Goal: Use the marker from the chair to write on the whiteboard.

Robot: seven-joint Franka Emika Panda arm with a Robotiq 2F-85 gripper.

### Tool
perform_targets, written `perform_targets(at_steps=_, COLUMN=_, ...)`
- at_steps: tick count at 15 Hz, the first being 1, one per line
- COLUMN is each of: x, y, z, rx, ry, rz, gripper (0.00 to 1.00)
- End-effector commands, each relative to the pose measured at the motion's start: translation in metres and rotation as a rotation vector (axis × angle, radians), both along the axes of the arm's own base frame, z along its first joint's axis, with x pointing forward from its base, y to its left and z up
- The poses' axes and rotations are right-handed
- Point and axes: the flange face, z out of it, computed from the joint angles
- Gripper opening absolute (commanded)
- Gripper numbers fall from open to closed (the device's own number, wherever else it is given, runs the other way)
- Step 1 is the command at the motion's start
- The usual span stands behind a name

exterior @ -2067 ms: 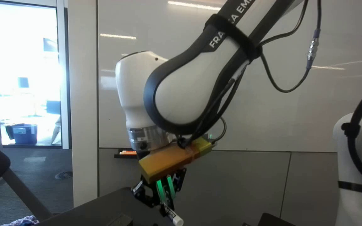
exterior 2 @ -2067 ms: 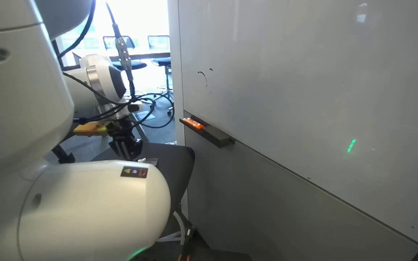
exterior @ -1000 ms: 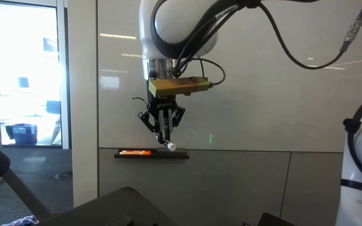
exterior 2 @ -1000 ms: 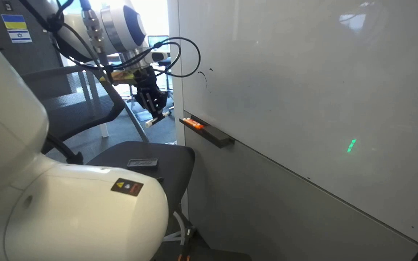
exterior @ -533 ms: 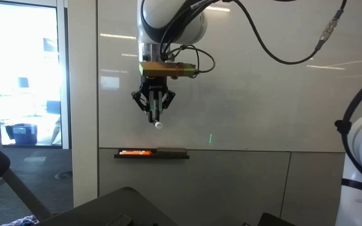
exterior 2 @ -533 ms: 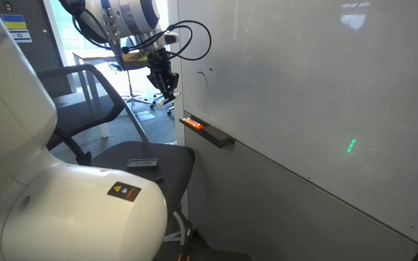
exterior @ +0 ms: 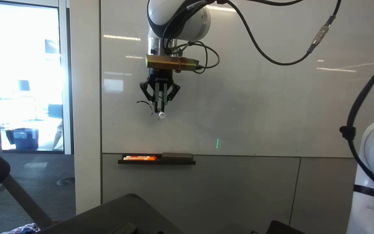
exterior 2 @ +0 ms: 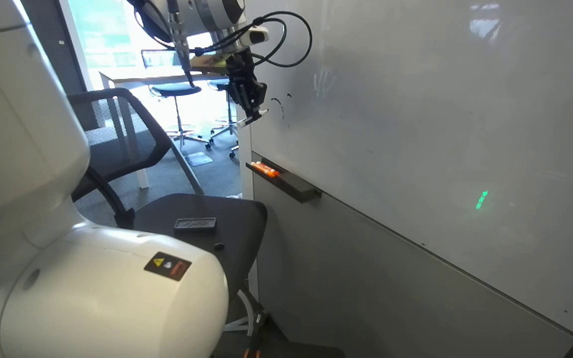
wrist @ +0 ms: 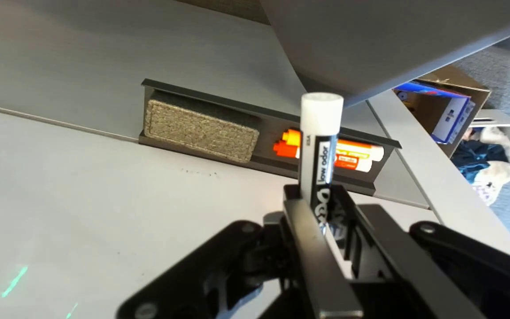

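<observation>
Currently the black two-fingered pincer (exterior: 159, 108) clasps the white-and-black cylindrical marker (wrist: 320, 117) crosswise between its fingertips (wrist: 291, 192), both ends jutting out, in front of the glossy white whiteboard (exterior 2: 416, 144). Below lie two orange-and-white cylindrical markers (wrist: 352, 151) beside a grey-brown rectangular eraser (wrist: 202, 131).

Print on the marker (wrist: 318, 153), a warning triangle (exterior 2: 158, 261) on the arm (exterior 2: 107, 298).
The marker reads "low odor", with small "USA" nearer its white end and larger letters partly hidden; the triangle is yellow, on a dark sticker (exterior 2: 167, 266).
</observation>
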Motion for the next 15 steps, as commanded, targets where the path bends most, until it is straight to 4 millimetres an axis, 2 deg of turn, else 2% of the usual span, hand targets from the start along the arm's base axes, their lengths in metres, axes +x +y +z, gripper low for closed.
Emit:
perform_targets(at_steps=1, x=0.024, y=-0.012, z=0.010, rx=-0.015, ry=-0.016, rz=-0.023, gripper=0.10)
perform_targets(at_steps=9, x=0.055, y=-0.040, z=0.023, rx=0.002, ry=-0.031, rz=-0.075, gripper=0.10)
perform_targets(at_steps=12, x=0.056, y=-0.046, z=0.028, rx=0.004, ry=-0.045, rz=-0.090, gripper=0.10)
perform_targets(at_steps=15, x=0.046, y=-0.046, z=0.031, rx=0.002, ry=-0.054, rz=-0.102, gripper=0.09)
